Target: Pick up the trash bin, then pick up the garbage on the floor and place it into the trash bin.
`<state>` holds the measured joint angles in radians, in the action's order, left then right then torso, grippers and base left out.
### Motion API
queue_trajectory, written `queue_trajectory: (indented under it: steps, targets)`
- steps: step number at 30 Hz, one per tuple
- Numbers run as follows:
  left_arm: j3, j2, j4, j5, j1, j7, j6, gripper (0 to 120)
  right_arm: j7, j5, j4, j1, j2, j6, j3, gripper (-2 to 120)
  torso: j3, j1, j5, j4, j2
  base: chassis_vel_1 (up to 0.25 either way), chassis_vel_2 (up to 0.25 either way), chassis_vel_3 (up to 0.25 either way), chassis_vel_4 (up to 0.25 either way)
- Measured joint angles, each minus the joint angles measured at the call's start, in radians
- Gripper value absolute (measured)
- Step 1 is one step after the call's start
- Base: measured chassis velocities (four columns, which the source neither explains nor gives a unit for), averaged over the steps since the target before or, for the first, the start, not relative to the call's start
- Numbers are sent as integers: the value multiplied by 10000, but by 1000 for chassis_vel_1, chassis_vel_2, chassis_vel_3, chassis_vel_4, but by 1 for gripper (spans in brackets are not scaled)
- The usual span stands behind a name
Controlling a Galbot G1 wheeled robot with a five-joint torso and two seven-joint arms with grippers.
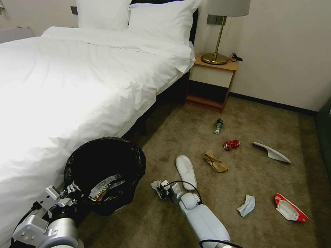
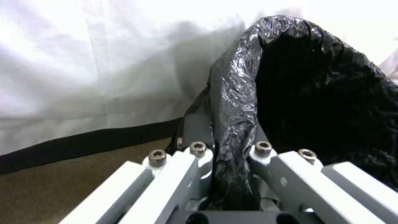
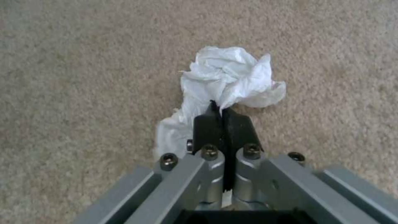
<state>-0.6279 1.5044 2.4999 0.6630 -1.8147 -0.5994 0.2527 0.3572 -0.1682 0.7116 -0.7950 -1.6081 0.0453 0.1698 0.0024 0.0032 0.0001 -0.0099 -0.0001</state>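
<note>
The trash bin [image 1: 103, 172], lined with a crinkled black bag, hangs tilted beside the bed with wrappers inside. My left gripper [image 1: 70, 191] is shut on its rim [image 2: 236, 124]. My right gripper [image 1: 162, 189] is shut on a crumpled white tissue [image 1: 157, 186] [image 3: 228, 81], just right of the bin and over the carpet. Other garbage lies on the floor: a white slipper [image 1: 186, 170], a brown paper bag [image 1: 214, 162], a crushed red can [image 1: 231, 144], a small green bottle [image 1: 219, 125], another slipper [image 1: 272, 152], a second tissue [image 1: 247, 205] and a red-and-white wrapper [image 1: 289, 208].
A bed [image 1: 69, 79] with a white duvet fills the left side. A wooden nightstand [image 1: 212, 81] with a brass lamp [image 1: 220, 34] stands against the far wall. Dark furniture [image 1: 324, 131] borders the right edge. Carpet between the litter is open.
</note>
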Motion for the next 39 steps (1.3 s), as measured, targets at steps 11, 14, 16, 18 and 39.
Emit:
queue_trajectory:
  steps: [11,14,16,18,39]
  targets:
    - [-12,-34,0,16,-13,1,0,4,-308,425,558,-228,0,-204,-79,0,0,0,-1,0,0,0,0,0,0]
    - [-30,-52,0,28,-13,-8,19,4,-524,702,873,-368,1,-330,-124,0,0,0,-1,-1,0,0,0,0,0]
    - [-33,-78,0,29,-16,-62,90,4,-724,1066,1724,-630,1,-530,-146,0,-1,0,-2,0,0,0,0,0,0]
    - [-10,-87,-37,28,-16,-85,131,4,-803,1363,2366,-813,1,-556,-192,0,-1,0,-1,-1,0,0,0,0,0]
    - [1809,24,-1424,-1005,130,-199,209,4,-2350,2808,10467,-2945,1792,-1382,517,0,-2,-1,2,-2,2,0,0,0,0]
